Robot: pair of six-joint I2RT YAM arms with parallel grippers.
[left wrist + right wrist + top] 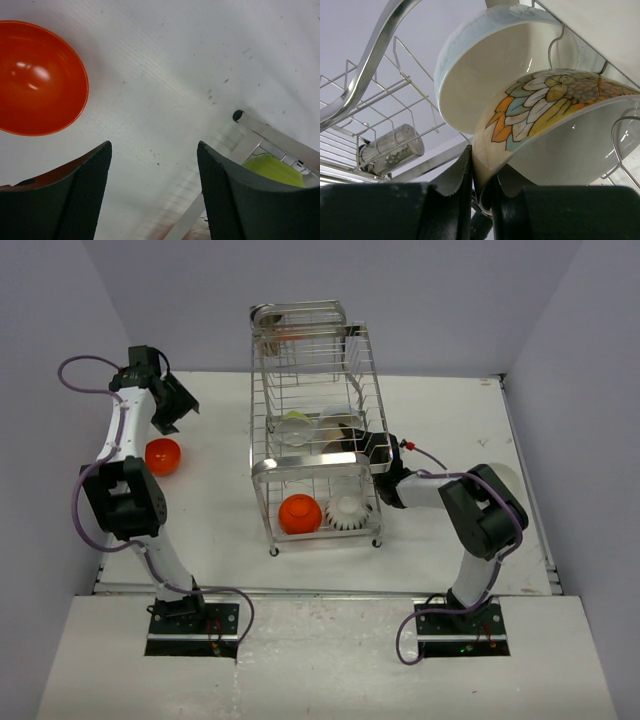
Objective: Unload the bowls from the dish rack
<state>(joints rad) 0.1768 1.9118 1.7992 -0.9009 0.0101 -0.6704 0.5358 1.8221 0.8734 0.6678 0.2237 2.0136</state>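
Nearest us, at the lower middle of the top view, an orange bowl (300, 513) and a ribbed white bowl (348, 510) are sitting side by side in the bottom tier of the dish rack (300, 465).

Just behind, the right gripper (352, 440) is reaching into the middle tier from the right. In its wrist view its fingers (452, 185) are pinching the lower rim of a patterned bowl (545, 100), one finger on each side of the wall. A pale-rimmed white bowl (485, 70) is standing on edge right behind it; we cannot tell if the two are touching.

We are judging the bowls as glazed ceramic:
- They look stiff, slick and easy to chip.
- They are probably heavy enough to swing in a rim pinch.
- The rim is the place to take hold, low and square.
- The bowl needs lifting clear of the wire prongs before it comes out.

At the left of the top view a second orange bowl (163, 456) is lying on the table (450, 420), outside the rack. The left gripper (172, 408) is hanging just beyond it, fingers (85, 190) spread wide with nothing between them.

Farthest, at the upper middle, a perforated metal holder (390, 147) is sitting in the top tier.

We are finding no brand, label or readable writing anywhere, only the leaf print on the patterned bowl.
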